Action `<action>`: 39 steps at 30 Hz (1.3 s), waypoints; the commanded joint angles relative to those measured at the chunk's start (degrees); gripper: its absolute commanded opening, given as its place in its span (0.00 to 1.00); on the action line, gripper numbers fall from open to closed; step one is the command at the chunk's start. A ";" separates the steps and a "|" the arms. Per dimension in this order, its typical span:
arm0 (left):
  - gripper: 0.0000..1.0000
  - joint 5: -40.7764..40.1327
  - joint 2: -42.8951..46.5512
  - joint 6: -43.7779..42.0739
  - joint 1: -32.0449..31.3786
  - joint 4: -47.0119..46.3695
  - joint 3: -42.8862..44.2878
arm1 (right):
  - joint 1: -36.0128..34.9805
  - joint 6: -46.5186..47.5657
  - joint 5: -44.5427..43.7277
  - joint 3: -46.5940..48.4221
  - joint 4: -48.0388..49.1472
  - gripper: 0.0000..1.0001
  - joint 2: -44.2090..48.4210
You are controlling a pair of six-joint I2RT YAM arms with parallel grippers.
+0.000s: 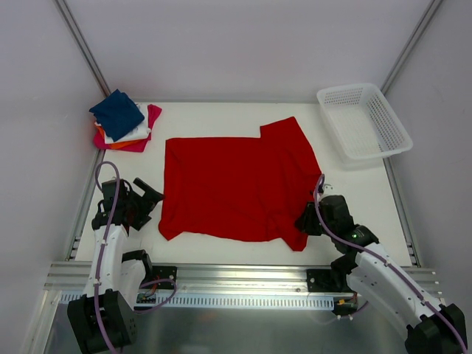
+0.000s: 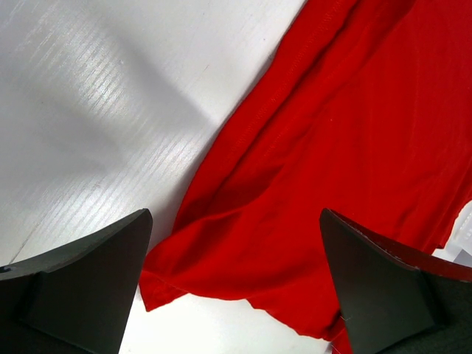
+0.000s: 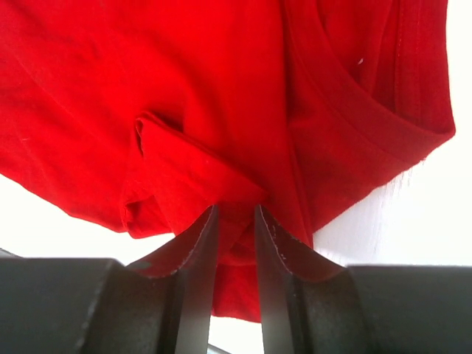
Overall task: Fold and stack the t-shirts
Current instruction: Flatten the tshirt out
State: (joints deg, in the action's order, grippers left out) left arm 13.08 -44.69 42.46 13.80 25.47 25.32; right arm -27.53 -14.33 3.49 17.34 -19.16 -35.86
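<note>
A large red t-shirt (image 1: 236,184) lies spread on the white table. My right gripper (image 1: 306,221) is part open over a bunched fold of the red shirt (image 3: 236,236) at its near right corner. My left gripper (image 1: 153,200) is open, just left of the shirt's near left corner (image 2: 221,258), which lies between the fingers without touching them. A stack of small folded shirts sits at the far left: navy blue (image 1: 117,113) on top, white (image 1: 136,131), orange (image 1: 110,143) and magenta (image 1: 151,118) below.
A white plastic mesh basket (image 1: 363,122) stands at the far right corner. Grey walls enclose the table on three sides. A metal rail (image 1: 236,276) runs along the near edge.
</note>
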 commanded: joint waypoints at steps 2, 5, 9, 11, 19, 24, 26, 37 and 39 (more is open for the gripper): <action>0.99 0.89 -0.05 -0.97 -0.44 -1.04 -0.62 | -0.24 -0.35 -0.94 1.90 2.63 0.29 -0.18; 0.99 0.89 -0.14 -0.88 -0.44 -1.13 -0.71 | -0.24 -0.26 -0.67 1.73 3.07 0.21 -0.79; 0.99 0.89 -0.14 -0.97 -0.53 -1.13 -0.71 | -0.33 -0.17 -0.15 1.73 3.16 0.05 -0.88; 0.99 0.98 -0.14 -0.97 -0.53 -1.22 -0.71 | -0.24 -0.09 -0.15 1.99 2.73 0.00 -0.53; 0.99 1.42 0.13 -0.97 -0.44 -1.22 -0.80 | -0.24 0.70 -0.67 6.46 -3.77 0.00 6.31; 0.99 1.86 0.57 -0.97 -0.44 -1.22 -1.15 | -0.24 2.02 -3.13 9.99 -11.07 0.00 16.32; 0.99 1.95 0.83 -0.89 -0.53 -1.22 -1.24 | -0.16 2.90 -3.13 11.56 -13.96 0.00 18.27; 0.99 1.69 0.74 -1.15 -0.44 -1.22 -0.89 | -0.24 -1.66 1.61 13.07 -21.52 0.00 32.93; 0.99 1.68 0.39 -1.24 -0.44 -1.22 -0.89 | -0.24 -3.33 2.31 13.85 -22.85 0.00 34.88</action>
State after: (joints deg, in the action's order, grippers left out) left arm 13.52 -44.23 42.44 13.80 24.69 24.38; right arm -27.57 -14.39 3.79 28.01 -38.13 -4.01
